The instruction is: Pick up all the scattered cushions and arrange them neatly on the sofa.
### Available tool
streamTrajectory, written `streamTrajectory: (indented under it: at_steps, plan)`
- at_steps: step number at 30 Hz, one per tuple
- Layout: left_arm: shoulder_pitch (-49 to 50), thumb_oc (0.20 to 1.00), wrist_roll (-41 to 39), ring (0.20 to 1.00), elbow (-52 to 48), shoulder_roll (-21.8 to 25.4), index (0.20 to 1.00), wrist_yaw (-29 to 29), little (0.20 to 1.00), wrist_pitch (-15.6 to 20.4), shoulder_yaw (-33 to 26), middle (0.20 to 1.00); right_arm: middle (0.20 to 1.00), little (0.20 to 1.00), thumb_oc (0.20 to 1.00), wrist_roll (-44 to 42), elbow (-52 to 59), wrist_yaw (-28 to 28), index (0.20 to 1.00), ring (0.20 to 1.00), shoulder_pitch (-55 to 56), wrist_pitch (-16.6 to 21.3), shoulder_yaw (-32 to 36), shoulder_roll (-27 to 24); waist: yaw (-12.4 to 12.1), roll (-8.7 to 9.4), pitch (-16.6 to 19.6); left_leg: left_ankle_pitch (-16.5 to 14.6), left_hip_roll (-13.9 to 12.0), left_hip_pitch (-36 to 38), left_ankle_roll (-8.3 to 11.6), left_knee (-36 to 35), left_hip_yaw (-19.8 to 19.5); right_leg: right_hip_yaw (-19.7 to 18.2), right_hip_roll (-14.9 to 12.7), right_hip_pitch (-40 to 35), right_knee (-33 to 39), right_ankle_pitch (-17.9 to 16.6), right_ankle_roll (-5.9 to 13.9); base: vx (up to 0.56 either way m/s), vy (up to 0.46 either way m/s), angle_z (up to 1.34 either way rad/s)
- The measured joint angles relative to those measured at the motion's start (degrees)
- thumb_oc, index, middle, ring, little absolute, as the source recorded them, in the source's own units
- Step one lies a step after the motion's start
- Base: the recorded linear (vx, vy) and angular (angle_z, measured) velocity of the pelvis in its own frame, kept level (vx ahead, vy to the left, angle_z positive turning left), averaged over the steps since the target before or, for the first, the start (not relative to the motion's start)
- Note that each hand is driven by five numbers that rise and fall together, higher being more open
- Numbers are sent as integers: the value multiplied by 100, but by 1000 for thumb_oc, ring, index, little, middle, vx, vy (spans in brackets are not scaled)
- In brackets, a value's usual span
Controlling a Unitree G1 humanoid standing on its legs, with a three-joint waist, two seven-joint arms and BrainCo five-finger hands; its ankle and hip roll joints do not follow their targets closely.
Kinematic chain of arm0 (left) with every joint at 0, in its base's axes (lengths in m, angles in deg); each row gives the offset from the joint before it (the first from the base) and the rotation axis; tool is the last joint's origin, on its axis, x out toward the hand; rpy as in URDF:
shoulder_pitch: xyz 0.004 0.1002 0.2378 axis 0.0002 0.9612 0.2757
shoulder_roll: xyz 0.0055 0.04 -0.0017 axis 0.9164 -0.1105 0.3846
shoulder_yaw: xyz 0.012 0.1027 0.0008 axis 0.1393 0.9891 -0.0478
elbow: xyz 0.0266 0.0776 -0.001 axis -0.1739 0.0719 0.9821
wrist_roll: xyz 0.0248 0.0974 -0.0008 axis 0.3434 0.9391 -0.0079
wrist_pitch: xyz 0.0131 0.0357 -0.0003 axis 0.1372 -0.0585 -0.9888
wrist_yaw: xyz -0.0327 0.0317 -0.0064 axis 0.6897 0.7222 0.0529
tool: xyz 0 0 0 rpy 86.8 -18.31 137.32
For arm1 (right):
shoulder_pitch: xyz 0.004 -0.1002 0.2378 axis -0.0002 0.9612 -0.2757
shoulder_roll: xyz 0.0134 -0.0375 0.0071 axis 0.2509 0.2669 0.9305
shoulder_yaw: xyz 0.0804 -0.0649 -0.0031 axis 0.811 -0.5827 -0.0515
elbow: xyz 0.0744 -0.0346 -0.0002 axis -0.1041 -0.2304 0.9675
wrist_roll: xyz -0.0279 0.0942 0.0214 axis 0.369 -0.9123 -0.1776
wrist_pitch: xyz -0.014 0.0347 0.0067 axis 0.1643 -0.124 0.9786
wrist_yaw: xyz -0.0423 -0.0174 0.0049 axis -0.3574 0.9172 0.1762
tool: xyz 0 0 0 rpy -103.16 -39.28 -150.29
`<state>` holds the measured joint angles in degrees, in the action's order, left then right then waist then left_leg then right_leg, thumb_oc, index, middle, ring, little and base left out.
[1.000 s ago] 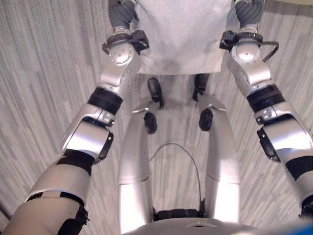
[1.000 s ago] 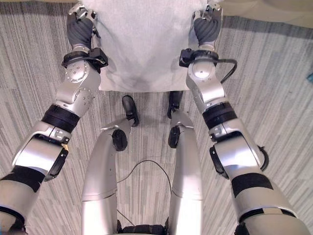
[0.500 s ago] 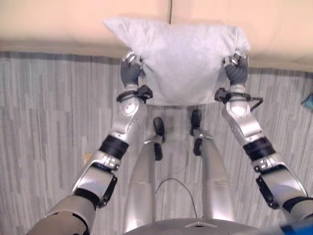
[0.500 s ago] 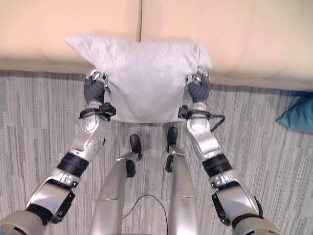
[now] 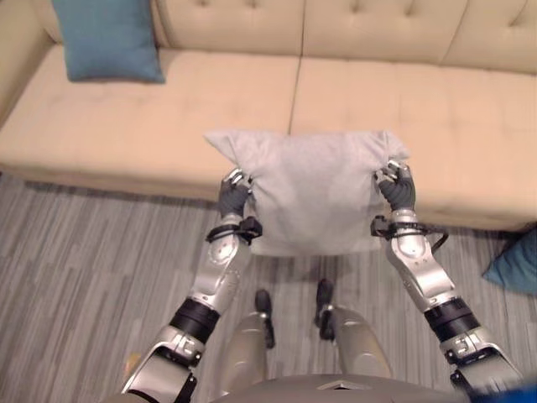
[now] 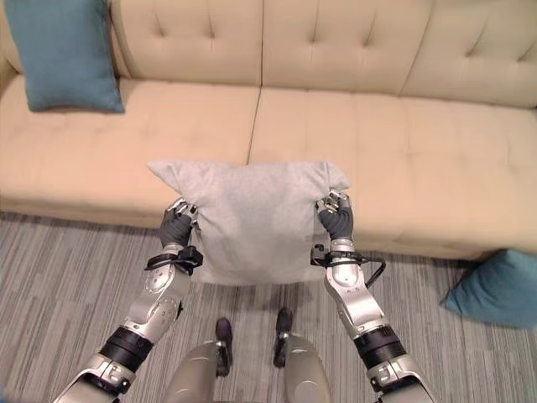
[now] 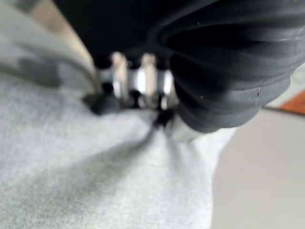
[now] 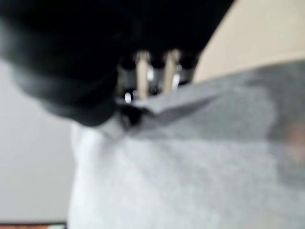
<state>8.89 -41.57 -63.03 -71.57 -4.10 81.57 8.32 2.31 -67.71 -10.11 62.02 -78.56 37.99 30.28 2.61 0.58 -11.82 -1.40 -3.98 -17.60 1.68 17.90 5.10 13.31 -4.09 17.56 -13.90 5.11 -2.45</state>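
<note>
Sitting along the far side is a long tan sofa point(image 6: 377, 143) with buttons in its back. A blue cushion point(image 6: 63, 52) leans up in the sofa's left corner, on the seat. The floor point(image 6: 59, 277) is grey carpet with thin stripes. Another blue cushion point(image 6: 495, 287) lies on that floor, off to the right, just in front of the sofa.

A grey cushion point(image 6: 252, 218) is up in the air, in front of the sofa seat's front edge, near the middle. The left hand point(image 6: 175, 224) has its fingers curled into the cushion's left side, pinching the cloth. The right hand point(image 6: 336, 220) pinches the right side the same way. The cloth bunches up at both hands.
</note>
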Motion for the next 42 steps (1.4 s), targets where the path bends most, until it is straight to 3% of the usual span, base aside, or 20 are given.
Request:
streamTrajectory:
  at_steps: [1,2,4,6,9,10,13,14,17,19,22,25,28,29,31,32,33,35,38,42]
  plan:
    - [4,200,3,200,0,22,200,-12,200,0,-2,200,200,200,200,0,0,-26,200,200,9,0,19,-15,-25,-2,61,-7,3,1,16,6,-37,-20,7,-41,8,-6,2,471,82,10]
    - [68,200,11,200,6,17,200,-102,200,-84,42,200,200,200,200,-3,-60,-96,200,200,92,-58,213,-9,-63,48,68,-204,83,33,248,-297,-16,-83,24,-442,488,-151,-93,257,54,22]
    - [161,200,58,200,6,-17,200,-185,200,-177,188,200,200,200,200,-3,-58,-112,200,200,220,-80,343,-18,-192,64,61,10,181,69,294,-978,193,-112,20,-991,1005,-300,-75,200,66,9]
    - [298,200,60,200,5,-22,200,-191,200,-179,207,200,200,200,200,-1,-40,-124,200,200,263,-78,320,-22,-346,7,123,259,82,-77,285,-967,239,-163,81,-1224,1029,-208,-31,254,111,-35]
    - [543,200,61,200,5,-20,200,-192,200,-258,206,200,200,200,200,19,80,-190,200,200,614,-109,335,34,-320,-184,455,313,-56,235,140,-1273,452,-152,152,-1592,1086,-20,197,231,148,-22]
    - [619,200,69,200,5,-19,200,-201,200,-284,254,200,200,200,200,51,89,-215,200,200,788,-118,344,43,-263,-240,691,601,6,473,-79,-1525,564,-212,72,-1618,968,148,337,238,242,-23]
    - [697,200,76,200,-10,65,200,-234,200,-289,296,200,200,200,200,115,79,-241,200,200,890,-143,283,119,-198,-63,891,645,332,787,-477,-1778,852,-307,-326,-1626,637,278,682,112,178,-26]
    - [668,200,76,200,-10,67,200,-240,200,-337,274,200,200,200,200,145,73,-268,200,200,901,-173,324,187,-125,-33,896,705,509,936,-562,-1861,875,-271,-546,-1482,92,423,860,50,171,1]
    - [637,200,82,200,-10,194,200,-238,200,-374,274,200,200,200,200,178,58,-280,200,200,883,-224,300,266,-148,-89,842,506,537,1347,-757,-1942,942,-424,-775,-697,-1674,422,1125,127,114,-4]
    - [643,200,199,200,-10,233,200,-237,200,-363,221,200,200,200,200,224,56,-330,200,200,789,-224,278,291,-233,-100,804,275,563,1520,-835,-2024,971,-440,-771,-380,-1904,479,1073,188,-4,-26]
    - [597,200,283,200,-10,239,200,-281,200,-359,141,200,200,200,200,220,45,-335,200,200,689,-225,269,257,-137,-109,710,319,547,1602,-659,-2109,964,-609,-406,31,-612,369,1046,220,-91,0]
    - [624,200,284,200,-9,216,200,-371,200,-376,151,200,200,200,200,219,43,-326,200,200,690,-229,307,233,72,100,707,253,714,1699,-552,-2187,742,-789,-345,130,548,-355,1087,235,-102,43]
    - [711,200,283,200,-9,176,200,-422,200,-382,176,200,200,200,200,220,-12,-326,200,200,690,-230,397,201,111,151,708,270,721,1905,-367,-2264,590,-787,-309,-113,855,-1161,807,161,-77,39]
    - [733,200,275,200,-7,-5,200,-440,200,-398,215,200,200,200,200,218,-69,-324,200,200,701,-236,467,131,113,25,726,93,509,1879,-212,-2155,419,-674,-138,-317,1005,-1208,616,244,-119,31]
    - [705,200,276,200,-8,-91,200,-450,200,-392,205,200,200,200,200,220,-66,-331,200,200,674,-236,478,-55,82,-36,738,15,290,1864,-95,-1926,369,-545,67,-472,1150,-1156,501,229,-140,24]
    - [669,200,275,200,-1,-154,200,-463,200,-397,241,200,200,200,200,221,-68,-331,200,200,677,-236,510,-95,135,-41,715,-91,190,1717,65,-1499,319,-402,112,-575,1125,-1029,311,168,-103,54]
    - [571,200,275,200,18,-134,200,-472,200,-399,313,200,200,200,200,221,-80,-330,200,200,707,-238,631,-58,258,219,641,-208,200,1063,229,37,300,-265,-42,-652,915,-836,56,67,-28,56]
    - [605,200,277,200,16,-163,200,-482,200,-398,345,200,200,200,200,223,-32,-327,200,200,692,-222,659,-79,142,208,688,-201,88,626,201,1035,248,-305,28,-820,986,-716,-99,160,-8,5]
    - [582,200,285,200,4,-172,200,-493,200,-404,358,200,200,200,200,219,1,-318,200,200,643,-222,684,-140,116,192,701,-363,150,589,152,176,123,-406,91,-938,1122,-684,-22,222,41,-19]
    - [496,200,289,200,2,-146,200,-468,200,-405,359,200,200,200,200,215,-51,-295,200,200,644,-229,665,-158,-3,166,709,55,66,646,228,-1279,-349,-511,381,-1200,1405,-711,-7,178,80,-25]
